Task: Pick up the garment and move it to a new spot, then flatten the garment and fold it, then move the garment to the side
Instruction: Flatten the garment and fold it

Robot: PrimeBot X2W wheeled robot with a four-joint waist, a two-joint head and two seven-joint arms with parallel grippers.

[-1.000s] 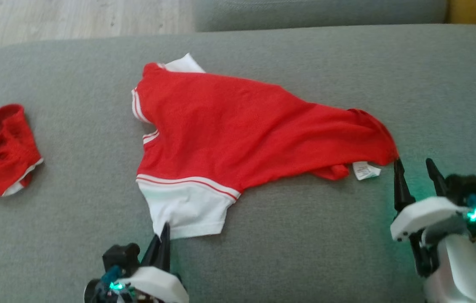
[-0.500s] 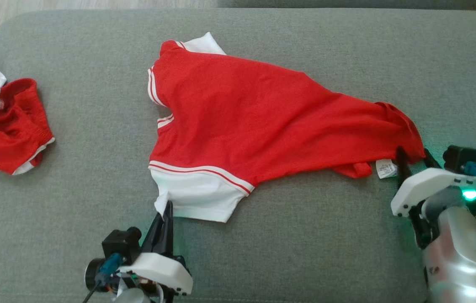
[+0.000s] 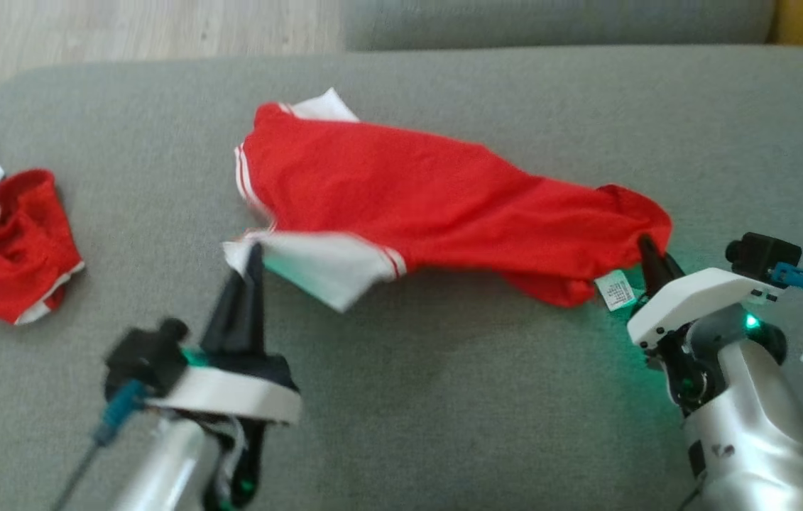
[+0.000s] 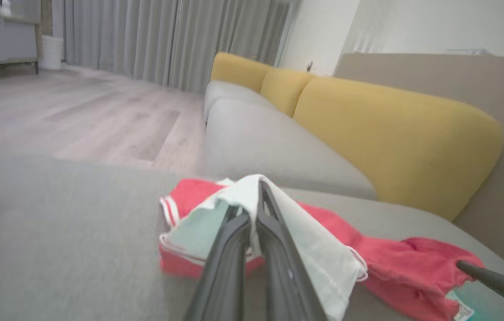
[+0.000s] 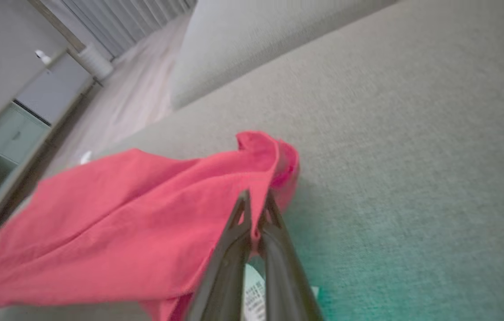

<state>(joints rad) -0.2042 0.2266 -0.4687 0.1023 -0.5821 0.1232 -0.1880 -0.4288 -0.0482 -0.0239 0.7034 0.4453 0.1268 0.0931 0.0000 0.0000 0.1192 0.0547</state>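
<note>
1 grey cushion [image 3: 515, 397] bears the garment [image 3: 408, 191]; wood floor [image 3: 124, 32] beyond.

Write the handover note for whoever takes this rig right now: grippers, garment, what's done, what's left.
Left gripper: shut on the white sleeve of the red garment, sleeve raised off the grey cushion.
Right gripper: shut on the garment's red end, beside the label.
Garment: held by the two grippers across the middle of the cushion, its body still lying on it. A second red garment lies crumpled at the cushion's left end.
Done: both grips are on.
Left: carry it to a new spot, flatten, fold, move it aside.
</note>
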